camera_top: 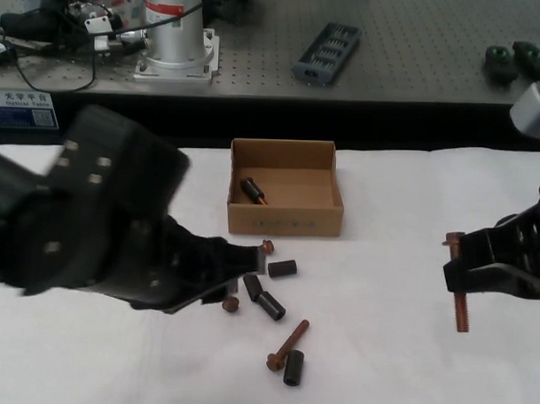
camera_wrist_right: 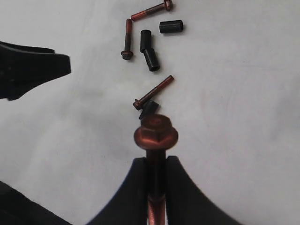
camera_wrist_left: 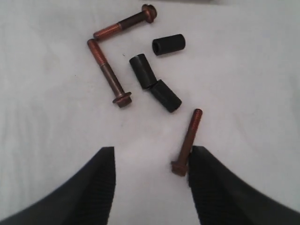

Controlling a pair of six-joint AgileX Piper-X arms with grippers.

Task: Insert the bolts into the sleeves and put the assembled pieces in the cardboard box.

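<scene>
Covering sheet: white cloth, carrying all loose parts.
Left arm: left gripper high over the parts cluster, fingers spread with nothing between them. One bolt lies well below a finger.
Cardboard box: open-topped, just behind the cluster, with one assembled piece inside.
Right arm: right gripper clenched on the shank of the held bolt, well apart from the cluster.
Loose bolts: three, lying flat. Judged rigid, light and prone to rolling. Grip mid-shank, leaving the tip free.
Sleeves: four black tubes, two touching end to end. Judged stiff, smooth and easily rolled. Grip across the barrel, keeping the bore unobstructed.
</scene>
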